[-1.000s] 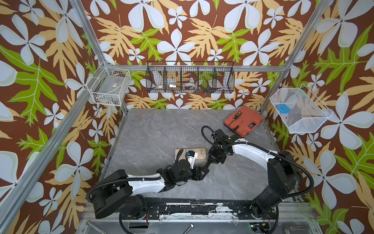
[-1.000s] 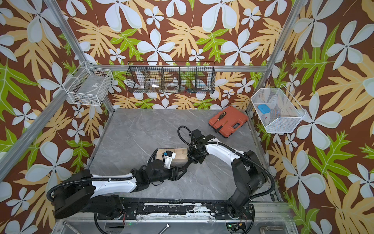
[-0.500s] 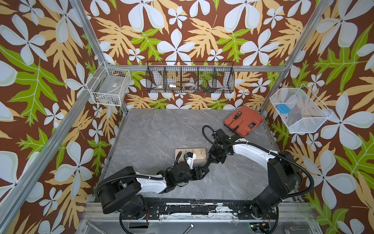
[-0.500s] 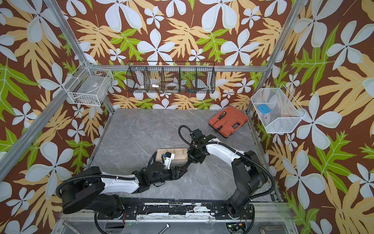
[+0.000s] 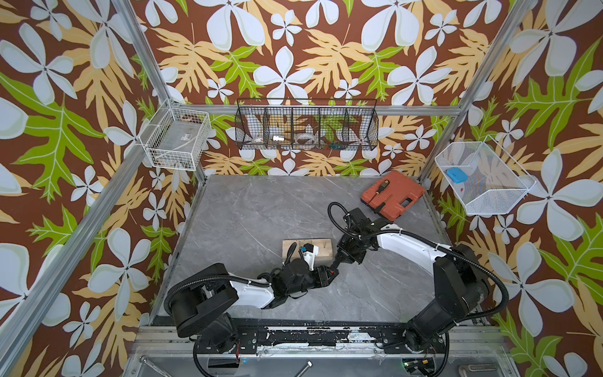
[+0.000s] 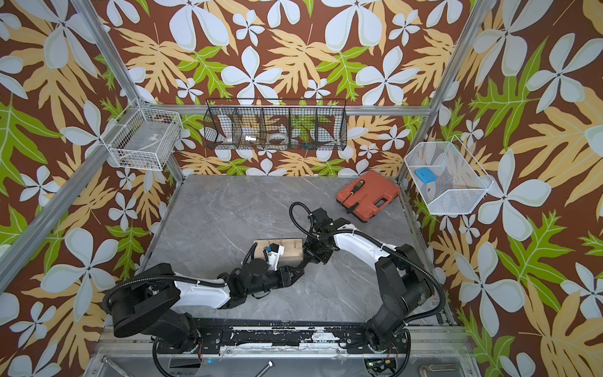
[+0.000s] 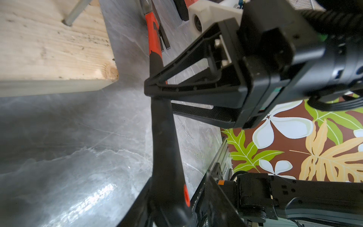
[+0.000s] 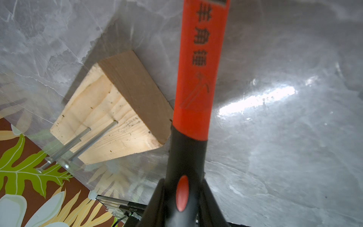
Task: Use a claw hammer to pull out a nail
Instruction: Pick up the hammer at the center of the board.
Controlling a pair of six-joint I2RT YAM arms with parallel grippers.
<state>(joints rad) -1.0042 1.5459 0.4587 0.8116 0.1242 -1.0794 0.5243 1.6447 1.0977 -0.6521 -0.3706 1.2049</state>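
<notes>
**Item:** hammer (image 8: 196,78), orange shaft, black rubber grip.

**Location:** just off the 4 o'clock corner of the wood block (image 8: 110,118), a little toward 6 o'clock from the table's centre. Its head is hidden under the right arm.

**Holders:**
- Right gripper (image 7: 155,88): clamped tight on the grip just below the orange.
- Left gripper (image 5: 331,273): partly open, jaws either side of the grip's butt end. Whether they touch it cannot be told.

**Step, as judged:** the left takes the butt end.
- Seat both jaws squarely on rubber before the right lets go.
- Keep the fork turned toward the nails (image 8: 94,137), which stand tall from the block.

**Surface:** grey marbled table (image 5: 248,215), glossy. An orange tool case (image 5: 396,192) with a screwdriver (image 5: 380,191) lies at 1 o'clock.

**Room:** flowered walls. A black wire basket (image 5: 306,130) hangs at 12 o'clock, a white wire basket (image 5: 176,140) at 10 and a white mesh bin (image 5: 483,182) at 2.
</notes>
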